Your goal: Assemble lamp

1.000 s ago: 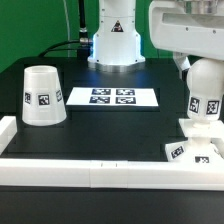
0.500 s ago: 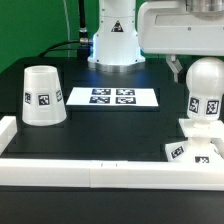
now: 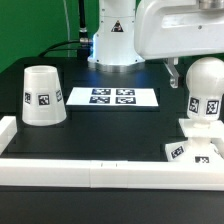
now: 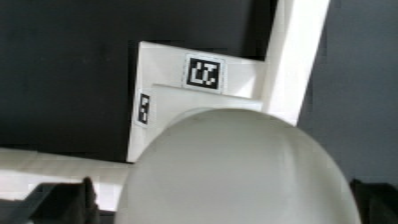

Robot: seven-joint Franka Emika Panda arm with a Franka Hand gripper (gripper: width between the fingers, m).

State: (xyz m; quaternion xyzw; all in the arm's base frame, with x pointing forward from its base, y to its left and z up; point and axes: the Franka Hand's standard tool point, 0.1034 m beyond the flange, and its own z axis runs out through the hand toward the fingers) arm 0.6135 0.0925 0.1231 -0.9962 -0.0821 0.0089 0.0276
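Bulb (image 3: 205,92) stands upright on the base (image 3: 193,148) at the exterior view's right, just behind the front rail (image 3: 90,170); we can't tell if it is fully seated. Shade (image 3: 41,96) sits wide end down, well apart at the exterior view's left, with the marker board (image 3: 112,97) between them on the table (image 3: 110,130). End effector (image 4: 214,200) hangs right over the bulb's dome. In the wrist view its dark fingers (image 4: 54,200) show on either side of the dome with a gap, so we read it as released, holding nothing. Handling is our judgement: all three parts look like hard white plastic, so light, stiff, smooth, not fragile, but quick to slip or tip. The bulb's rounded top gives poor purchase, so we'd pinch across the straighter sides below the dome, axis vertical, with no sideways push that could knock it off the base. The shade likely goes on only after the gripper closes on the bulb again and turns it further. Its wide end looks too broad to span, so we'd take it across the narrower upper end. The smooth tapered wall may slide out of the pads, so it needs a firm, level grip.
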